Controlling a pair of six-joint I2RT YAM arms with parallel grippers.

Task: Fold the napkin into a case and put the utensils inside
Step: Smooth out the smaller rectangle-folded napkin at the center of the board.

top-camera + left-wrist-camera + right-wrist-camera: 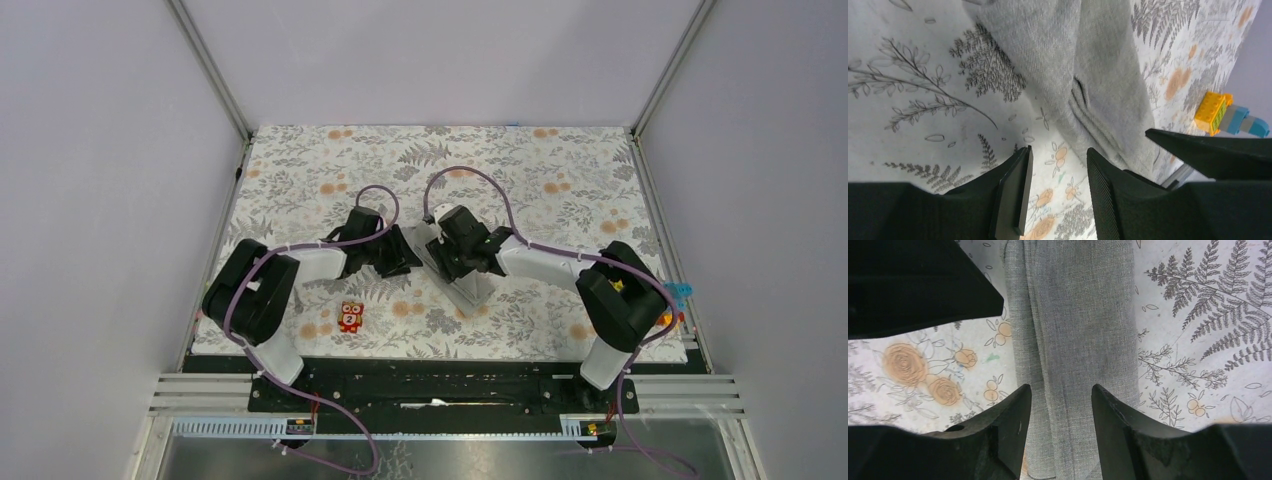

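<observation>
The napkin lies as a narrow, flat, layered grey case (473, 291) in the middle of the floral cover. It runs down the right wrist view (1075, 325) and slants across the left wrist view (1088, 75). My right gripper (1060, 389) is open and low over the strip, one finger on each side of its middle. My left gripper (1059, 153) is open and empty over bare cover beside the strip's edge. In the top view the grippers are apart, the left (406, 257) beside the strip's far part and the right over its middle. No utensils show in any view.
A small red toy figure (350, 317) stands near the front of the floral cover (560, 190). A yellow studded block with a blue piece (1216, 111) sits at the cover's right edge. The enclosure's walls and rails ring the table.
</observation>
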